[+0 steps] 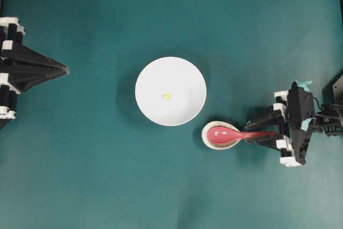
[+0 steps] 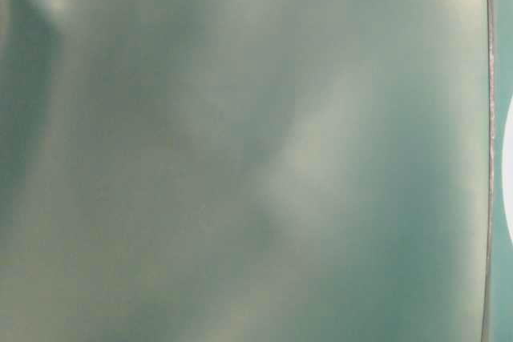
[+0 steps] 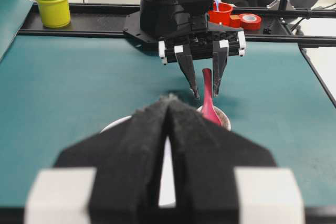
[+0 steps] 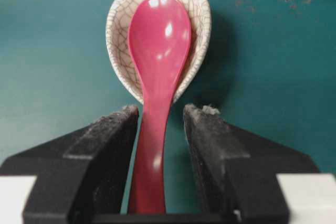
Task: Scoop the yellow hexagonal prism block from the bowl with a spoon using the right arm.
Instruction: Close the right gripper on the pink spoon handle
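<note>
The right tool (image 4: 160, 124) straddles the spoon (image 4: 157, 51) handle, fingers apart, not yet clamped. The spoon head rests in a crackled dish (image 4: 202, 19) beside the bowl (image 1: 187, 73), where the yellow block (image 1: 166, 96) waits unscooped. The left tool (image 3: 169, 129) sits together, idle. The table-level view is mostly blur.

A small crackled dish (image 4: 157, 40) sits on the teal table (image 1: 80, 159).

No readable text anywhere: no labels, brands, numbers or signs in any view. The red tape roll (image 3: 250, 21) and stacked cups (image 3: 52, 4) at the far edge look plain; too small and blurred to make out any print on them.
</note>
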